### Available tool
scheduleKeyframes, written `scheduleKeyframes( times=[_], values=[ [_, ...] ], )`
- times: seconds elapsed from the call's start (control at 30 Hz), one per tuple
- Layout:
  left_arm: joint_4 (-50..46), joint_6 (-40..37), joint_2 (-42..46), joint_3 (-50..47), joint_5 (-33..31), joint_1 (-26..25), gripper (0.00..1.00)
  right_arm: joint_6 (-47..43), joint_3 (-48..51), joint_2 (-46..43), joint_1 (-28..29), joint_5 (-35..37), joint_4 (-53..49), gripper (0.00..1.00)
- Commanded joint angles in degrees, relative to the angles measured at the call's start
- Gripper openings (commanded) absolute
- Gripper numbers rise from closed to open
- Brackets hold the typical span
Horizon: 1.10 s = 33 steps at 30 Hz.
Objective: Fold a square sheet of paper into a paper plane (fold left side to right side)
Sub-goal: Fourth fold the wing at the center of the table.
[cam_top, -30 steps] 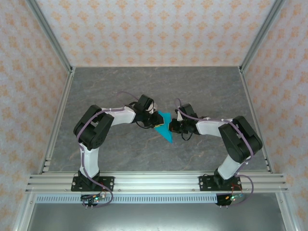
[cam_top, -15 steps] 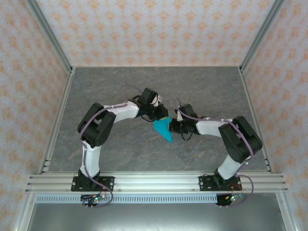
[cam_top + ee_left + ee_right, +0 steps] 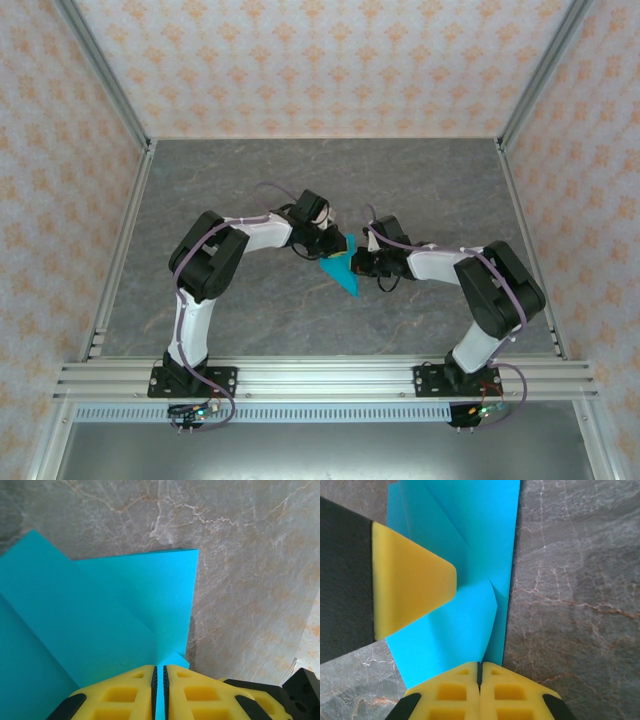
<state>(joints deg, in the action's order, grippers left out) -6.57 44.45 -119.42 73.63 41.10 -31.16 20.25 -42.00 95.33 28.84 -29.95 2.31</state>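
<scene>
At the centre of the bench [image 3: 250, 180], folded blue paper [image 3: 342, 272], tip pointing to 5 o'clock, left hand [image 3: 340, 246] at its 11 o'clock pinching an edge between nearly closed fingers [image 3: 125, 695], right hand [image 3: 354, 264] at its 3 o'clock, fingers [image 3: 510, 695] pressed together at the paper's edge

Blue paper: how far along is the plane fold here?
Done: the blue paper is not a flat square; it shows layered flaps, creases and a point at its near end. In hand: the left pincer is shut on a flap edge, and the right pincer is shut with its tips at the paper. Left: it looks too wide for a dart, so more folds seem needed.
</scene>
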Motion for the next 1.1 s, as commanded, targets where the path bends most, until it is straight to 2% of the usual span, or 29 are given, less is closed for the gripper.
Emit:
scheduleKeyframes(
  times=[0.0, 0.23, 0.37, 0.47, 0.57, 0.8, 1.07],
  values=[
    [-0.8, -1.3, -1.1, -2.3, -2.1, -0.5, 0.14, -1.2, 0.3, -0.2, -0.3, 3.0, -6.0, 0.03],
    [-0.1, -1.4, -1.1, -5.2, -3.1, -0.5, 0.13, -0.8, -4.0, -3.1, -0.2, 2.1, -8.5, 0.07],
    [0.2, -1.4, -1.2, -5.9, -3.5, -0.4, 0.13, -0.5, -5.7, -7.6, -0.3, 2.9, -11.1, 0.13],
    [0.1, -1.4, -1.2, -6.0, -3.7, -0.4, 0.13, -0.4, -5.1, -10.3, -0.2, 3.3, -13.1, 0.19],
    [0.0, -1.5, -1.2, -5.9, -3.7, -0.5, 0.13, 0.9, -3.0, -11.1, -0.2, 0.2, -12.5, 0.19],
    [-0.3, -1.6, -1.1, -5.8, -3.8, -0.5, 0.13, 6.8, 0.1, -9.0, 1.9, -9.8, -3.6, 0.16],
    [-0.3, -1.6, -0.8, -5.8, -3.8, -0.4, 0.12, 6.3, -1.4, -2.9, 2.6, -9.4, -4.7, 0.15]
  ],
)
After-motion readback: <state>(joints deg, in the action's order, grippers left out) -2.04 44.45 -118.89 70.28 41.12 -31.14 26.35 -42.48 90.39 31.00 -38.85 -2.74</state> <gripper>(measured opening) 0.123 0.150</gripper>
